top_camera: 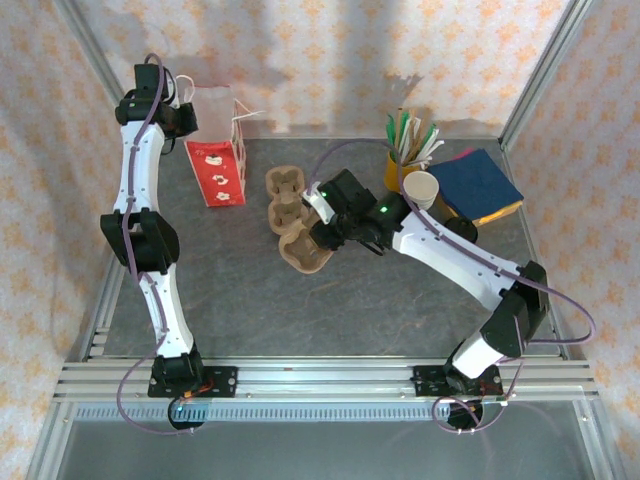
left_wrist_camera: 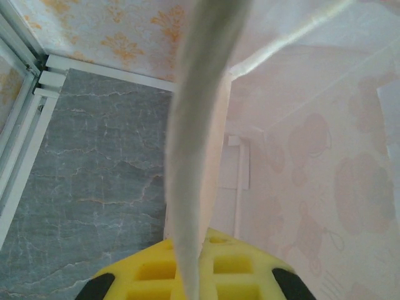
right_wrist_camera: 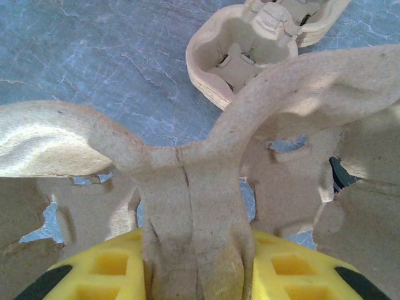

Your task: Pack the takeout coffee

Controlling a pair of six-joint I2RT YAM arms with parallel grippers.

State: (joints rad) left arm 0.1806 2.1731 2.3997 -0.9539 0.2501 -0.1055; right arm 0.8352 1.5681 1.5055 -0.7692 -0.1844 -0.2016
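Cream-white inside and open upward, the paper cup (top_camera: pixel 421 187) stands upright in the right middle of the top view. It is just beside the yellow cup (top_camera: pixel 393 168) of stir sticks (top_camera: pixel 412 135) and next to a flat blue stack (top_camera: pixel 480 182). Neither gripper touches it.

The right gripper (top_camera: pixel 322 232) sits to the cup's left, near the frame's centre, its own wrist lying between them. Its jaws are clenched on the brown pulp cup carrier (top_camera: pixel 285 205). In the right wrist view a rib of the moulded pulp runs up from between the yellow pads, and the carrier's pockets spread to both sides above the grey table (top_camera: pixel 230 290).

The left gripper (top_camera: pixel 178 105) is in the upper left of the top view, well apart from the cup, at the top edge of a white bag (top_camera: pixel 215 170) with a red side. Its jaws are pressed together. The left wrist view shows a pale strip (left_wrist_camera: pixel 194 125) rising from between the yellow pads, with the bag's translucent wall to the right. Whether that strip is the bag's rim or a handle cannot be told.
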